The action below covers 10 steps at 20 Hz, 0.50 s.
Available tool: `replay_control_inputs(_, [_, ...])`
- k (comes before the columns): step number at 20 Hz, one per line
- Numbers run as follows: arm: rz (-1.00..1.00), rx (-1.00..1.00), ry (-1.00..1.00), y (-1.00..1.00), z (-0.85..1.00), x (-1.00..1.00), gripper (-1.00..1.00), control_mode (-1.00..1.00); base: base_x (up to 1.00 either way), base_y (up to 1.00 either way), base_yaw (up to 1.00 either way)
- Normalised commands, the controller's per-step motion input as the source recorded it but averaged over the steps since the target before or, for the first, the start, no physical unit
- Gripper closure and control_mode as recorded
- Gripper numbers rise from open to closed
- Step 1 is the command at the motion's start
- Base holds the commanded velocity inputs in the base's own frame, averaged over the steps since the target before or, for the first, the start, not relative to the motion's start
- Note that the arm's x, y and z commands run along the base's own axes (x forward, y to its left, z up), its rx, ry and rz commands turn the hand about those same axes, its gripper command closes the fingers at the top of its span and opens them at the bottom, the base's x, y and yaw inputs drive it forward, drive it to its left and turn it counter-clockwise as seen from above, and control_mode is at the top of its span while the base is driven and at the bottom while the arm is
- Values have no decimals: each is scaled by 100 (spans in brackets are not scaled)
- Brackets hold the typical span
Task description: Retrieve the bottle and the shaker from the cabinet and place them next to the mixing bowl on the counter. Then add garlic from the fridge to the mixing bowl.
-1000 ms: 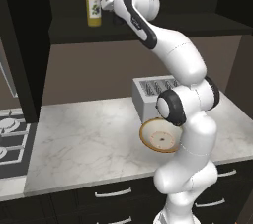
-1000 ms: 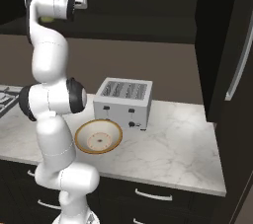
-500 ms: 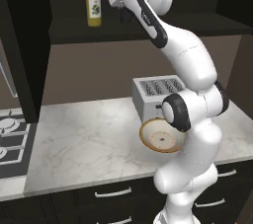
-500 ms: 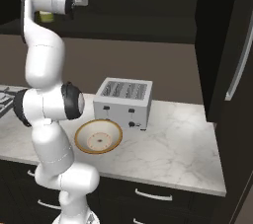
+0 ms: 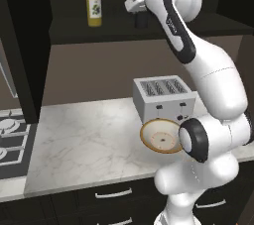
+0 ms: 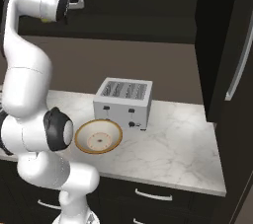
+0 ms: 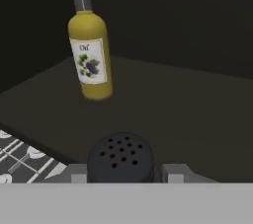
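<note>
The shaker [image 7: 121, 158], dark and dome-topped with small holes, sat between the two fingers of the hand [image 7: 122, 172] up on the cabinet shelf [image 7: 197, 114]; the hand was pinching it from both sides; the yellow bottle [image 5: 94, 7] stood upright on the same shelf, well apart to one side and untouched; below, the mixing bowl [image 5: 159, 137] lay on the marble table [image 5: 89, 140] just in front of the toaster [image 5: 161, 97]. I judged the first fetch to be under way, shaker before bottle; the next move called for drawing it out of the cabinet without tipping it or knocking the bottle, then lowering it beside the bowl; bottle and garlic remained to be done.
</note>
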Motion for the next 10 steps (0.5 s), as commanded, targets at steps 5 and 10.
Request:
replay_control_inputs(5, [9,1,-15,-16,-32,-100,100,-100,0,0,0])
replay_control_inputs(10, [8,0,-4,-51,-31,-93,100,-100,0,0,0])
